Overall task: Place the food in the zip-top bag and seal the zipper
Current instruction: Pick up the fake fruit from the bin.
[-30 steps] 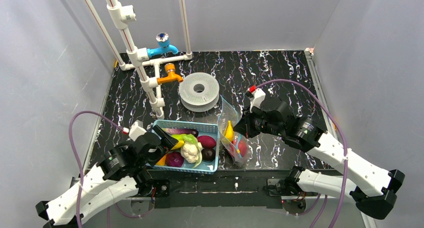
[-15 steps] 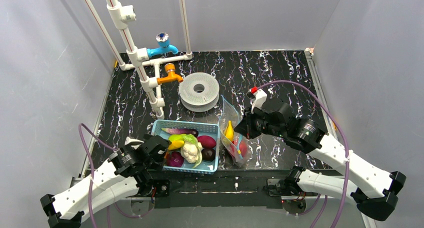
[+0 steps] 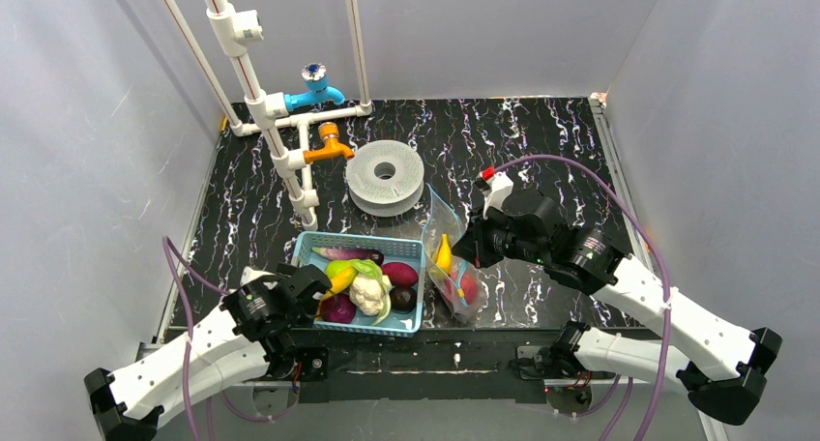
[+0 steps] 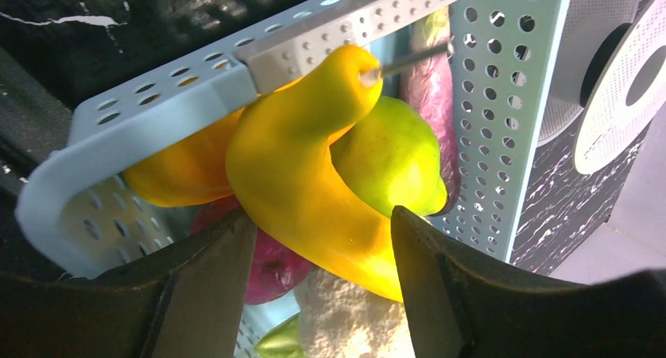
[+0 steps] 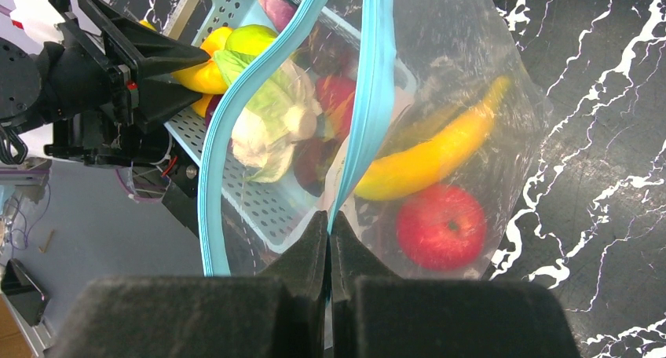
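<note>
The zip-top bag stands open to the right of the basket, with a yellow banana and a red apple inside. My right gripper is shut on the teal zipper at the mouth's right-hand edge and holds the mouth open. My left gripper is closing around another yellow banana, at the basket's near left corner. Cauliflower, a green piece, an orange piece, the purple eggplant and maroon pieces lie in the basket.
The light-blue slotted basket sits near the front edge, touching the bag. A grey spool lies behind it. White pipes with a blue tap and an orange tap stand at the back left. Grey walls enclose the table.
My left gripper has come down to the yellow banana and is closing around it, and the arm has folded lower. The right gripper has stayed on the zipper.
</note>
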`<state>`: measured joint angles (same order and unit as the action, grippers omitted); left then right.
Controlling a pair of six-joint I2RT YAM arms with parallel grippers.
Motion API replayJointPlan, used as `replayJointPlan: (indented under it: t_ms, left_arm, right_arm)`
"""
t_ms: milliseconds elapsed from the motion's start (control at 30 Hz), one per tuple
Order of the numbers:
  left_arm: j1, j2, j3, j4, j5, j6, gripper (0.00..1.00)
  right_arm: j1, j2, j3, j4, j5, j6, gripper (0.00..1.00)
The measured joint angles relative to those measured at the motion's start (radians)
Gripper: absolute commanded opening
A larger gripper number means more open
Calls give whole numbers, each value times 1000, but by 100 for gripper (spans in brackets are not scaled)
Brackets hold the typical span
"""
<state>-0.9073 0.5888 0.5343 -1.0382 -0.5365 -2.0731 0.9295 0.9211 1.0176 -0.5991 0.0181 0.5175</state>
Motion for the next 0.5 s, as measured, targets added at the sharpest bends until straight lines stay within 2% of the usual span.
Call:
replayJointPlan:
  t_ms: [200, 500]
  left_arm:
    - [0, 65, 0, 55, -44, -3, 59]
    - [0, 93, 0, 128, -69, -6, 33]
  right_arm:
    - [0, 2, 0, 0, -4, 2, 1]
    - [0, 2, 0, 0, -25, 3, 1]
